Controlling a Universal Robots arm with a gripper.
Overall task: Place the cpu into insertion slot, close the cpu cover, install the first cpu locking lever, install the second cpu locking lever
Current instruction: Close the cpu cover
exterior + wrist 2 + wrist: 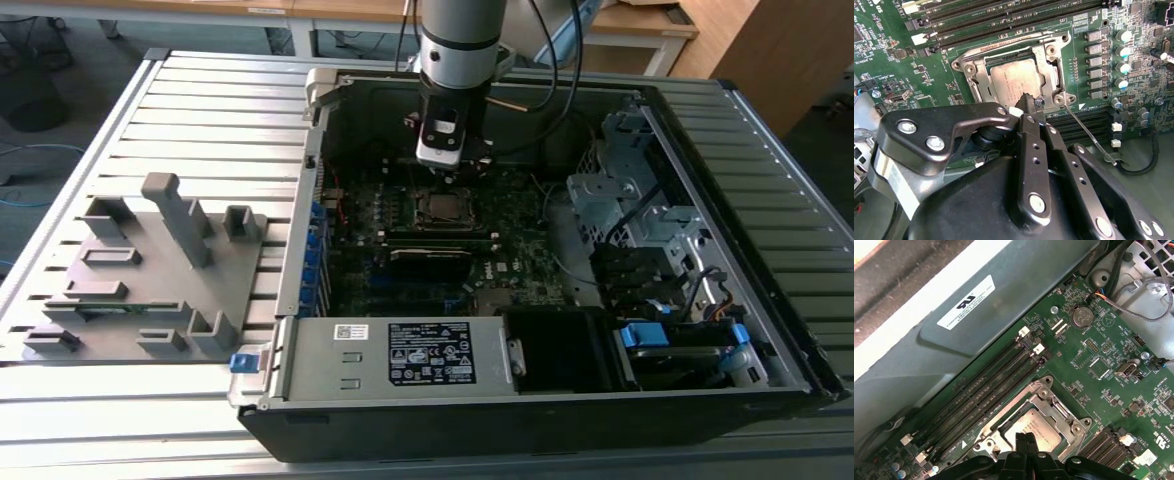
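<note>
Hovering at cpu cover (1046,54) edge | gripper (1030,101) clenched, empty | cpu (1011,80) seated, cover down | step: likely lever latching | needs precise contact on thin locking lever (1089,132)

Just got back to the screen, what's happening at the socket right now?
The arm's gripper is down inside the open computer case, with its fingers together at a corner of the insertion slot. The cpu already sits in the slot, and the cpu cover lies flat over it. One thin locking lever angles away from that corner and appears not latched yet.
</note>
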